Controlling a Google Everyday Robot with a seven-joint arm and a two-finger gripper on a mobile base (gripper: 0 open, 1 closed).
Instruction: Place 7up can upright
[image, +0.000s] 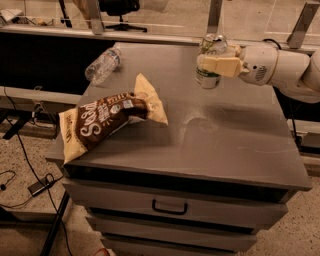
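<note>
The cream-fingered hand (209, 64) reaches in from the right on its white arm (272, 67), over the far right part of the table. Its fingers (220, 65) are pinched around the middle of the small silver-white aluminium 7up can (207, 80) with green lettering. The can stands upright in that grip, top up, with its base clear above the grey metal table (240, 135). It is not resting there yet.

Further out and well clear of the can, a clear plastic water bottle (102, 64) lies on its side at the far left. A brown-and-cream snack bag (107, 120) sprawls over the near left edge, above the drawers (170, 207).

By my read, the can is vertical but not yet set down. What's left is to lower it onto the table, spread the fingers, and draw the hand away without knocking it. A light, slightly dented can like this could tip on release.
</note>
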